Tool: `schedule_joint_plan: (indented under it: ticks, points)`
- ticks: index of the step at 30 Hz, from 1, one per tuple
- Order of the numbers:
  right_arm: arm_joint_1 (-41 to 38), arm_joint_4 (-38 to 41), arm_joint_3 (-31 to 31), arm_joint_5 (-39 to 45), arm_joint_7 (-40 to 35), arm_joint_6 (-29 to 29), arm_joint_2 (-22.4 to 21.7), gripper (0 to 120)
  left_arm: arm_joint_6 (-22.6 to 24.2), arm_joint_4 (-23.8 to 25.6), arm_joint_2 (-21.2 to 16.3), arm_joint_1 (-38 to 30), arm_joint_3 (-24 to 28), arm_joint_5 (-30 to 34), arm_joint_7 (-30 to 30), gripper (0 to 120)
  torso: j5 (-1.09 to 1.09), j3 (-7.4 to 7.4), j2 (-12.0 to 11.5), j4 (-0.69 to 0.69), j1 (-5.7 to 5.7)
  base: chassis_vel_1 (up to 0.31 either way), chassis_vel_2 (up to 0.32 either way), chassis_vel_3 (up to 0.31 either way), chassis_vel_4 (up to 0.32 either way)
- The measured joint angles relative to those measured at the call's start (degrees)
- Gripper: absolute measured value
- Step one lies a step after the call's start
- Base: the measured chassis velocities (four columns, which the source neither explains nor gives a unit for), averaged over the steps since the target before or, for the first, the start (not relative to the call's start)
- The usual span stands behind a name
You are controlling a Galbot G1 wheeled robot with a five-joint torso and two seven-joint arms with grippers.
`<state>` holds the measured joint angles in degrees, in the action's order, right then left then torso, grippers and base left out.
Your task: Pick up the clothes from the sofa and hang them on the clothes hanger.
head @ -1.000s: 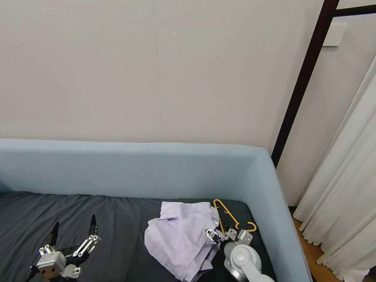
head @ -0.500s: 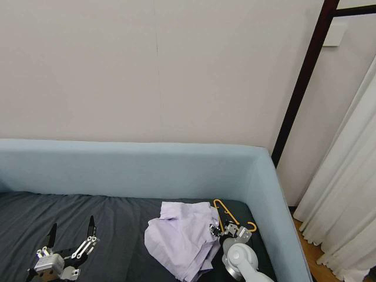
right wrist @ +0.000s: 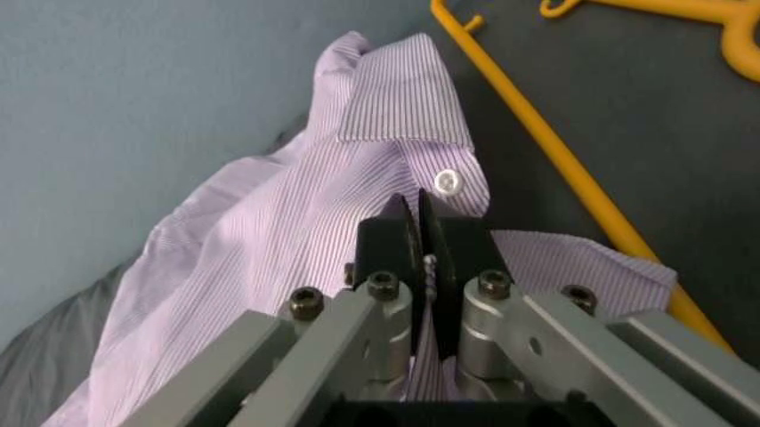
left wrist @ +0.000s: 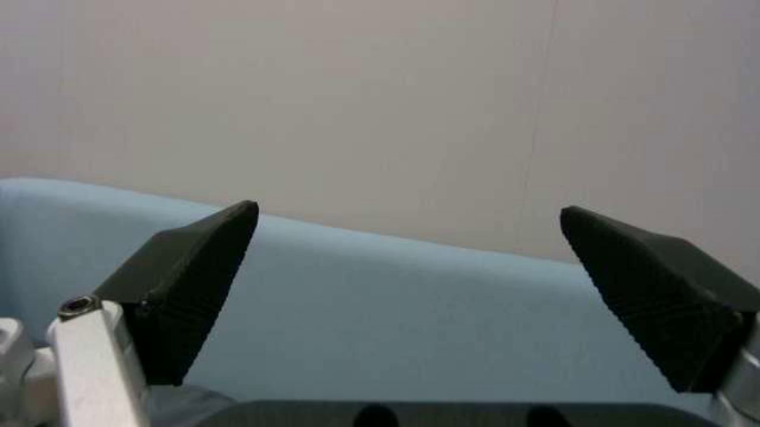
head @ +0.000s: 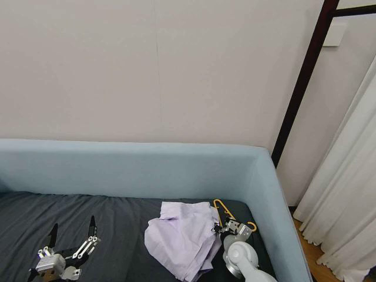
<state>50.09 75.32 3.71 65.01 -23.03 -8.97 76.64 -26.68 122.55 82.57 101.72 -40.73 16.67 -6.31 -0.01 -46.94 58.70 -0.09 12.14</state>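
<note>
A crumpled lilac striped shirt lies on the dark seat of the sofa, near its right end. A yellow hanger lies beside it, partly under the cloth. My right gripper is at the shirt's right edge; in the right wrist view its fingers are shut on a fold of the shirt by a white button, with the hanger running alongside. My left gripper hovers open over the seat at the left, its pads wide apart and facing the sofa back.
The light blue sofa back and right arm enclose the dark seat. A dark rack post rises behind the sofa's right end. White curtains hang at the far right, above a wooden floor.
The right gripper has shifted slightly back and right along the shirt's edge toward the hanger. The left gripper stays about where it was.
</note>
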Motion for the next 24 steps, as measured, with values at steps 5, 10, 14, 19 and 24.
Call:
schedule_joint_plan:
  ticks: [5, 10, 14, 19, 24]
  points:
    - [0.0, 1.2, -0.3, 0.0, 3.4, 2.3, -0.6, 0, 0.0, -0.3, -0.3, -0.4, -0.1, 0.3, -0.1, 100, 0.0, 0.0, 0.0, 0.0, 0.0, 0.0, 0.0, 0.0, 0.0]
    - [-1.3, 4.9, -0.9, 0.2, 7.3, 5.1, -3.1, 0, 0.0, -0.5, -0.4, -0.8, -0.1, 0.6, -0.2, 100, 0.01, 0.0, 0.0, 0.0, 0.0, 0.0, 0.0, 0.0, 0.0]
    - [-4.8, 8.5, -2.2, 1.8, 8.3, 5.6, -6.5, 0, 0.0, -0.5, -0.4, -1.1, 0.0, 0.7, -0.2, 100, 0.01, 0.0, 0.0, 0.0, 0.0, 0.0, 0.0, 0.0, 0.0]
    - [-13.0, 11.9, -5.8, 4.4, 8.5, 5.7, -11.0, 0, 0.0, -0.3, -0.5, -1.5, 0.1, 1.0, -0.2, 100, -0.01, 0.0, 0.0, 0.01, 0.0, 0.0, 0.0, 0.0, 0.0]
    - [-24.3, 13.4, -10.6, 7.9, 8.7, 5.2, -14.2, 0, 0.0, 0.1, -0.2, -1.7, 0.2, 1.4, -0.2, 100, 0.0, 0.0, 0.0, 0.0, 0.0, 0.0, 0.0, 0.0, 0.0]
